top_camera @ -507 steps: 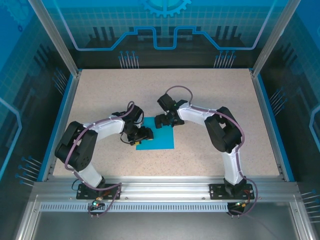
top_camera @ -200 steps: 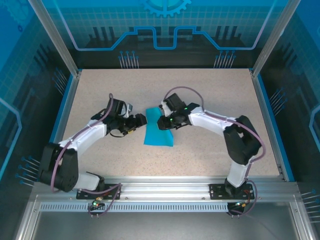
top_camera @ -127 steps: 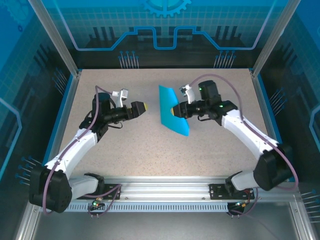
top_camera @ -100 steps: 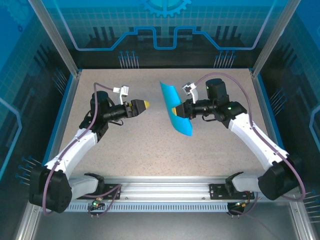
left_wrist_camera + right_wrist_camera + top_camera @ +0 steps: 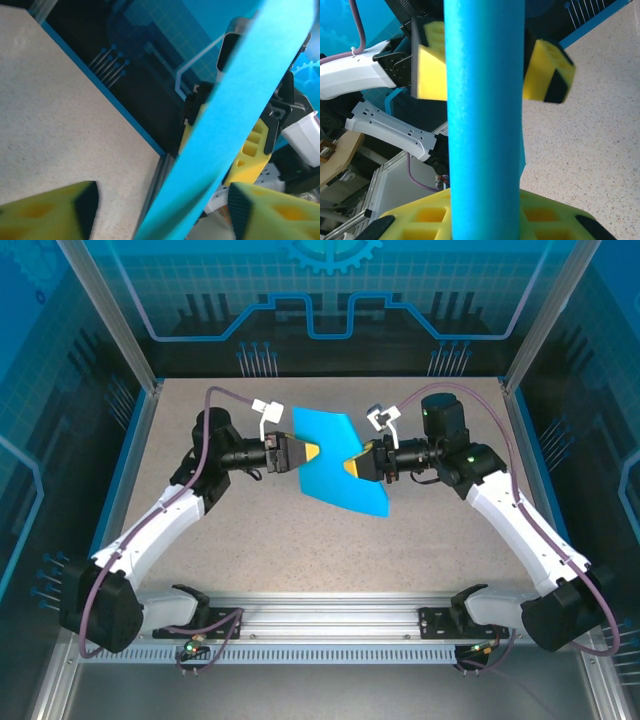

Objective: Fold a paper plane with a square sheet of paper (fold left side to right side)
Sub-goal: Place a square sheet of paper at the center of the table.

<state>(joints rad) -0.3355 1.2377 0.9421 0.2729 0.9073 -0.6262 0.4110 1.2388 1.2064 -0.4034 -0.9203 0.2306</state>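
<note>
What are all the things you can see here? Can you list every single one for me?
sheet of paper: one, teal-blue, held up above the middle of the table, between the two grippers
table: one, speckled beige, under everything
back panel: one, blue with line patterns, behind the table
metal rail: one, silver, along the near edge
right gripper: one, black with yellow fingers, shut on the paper's right side
left gripper: one, black with yellow fingers, open, a finger on each side of the paper
left arm and right arm: two, white and black, reaching in from either side
</note>
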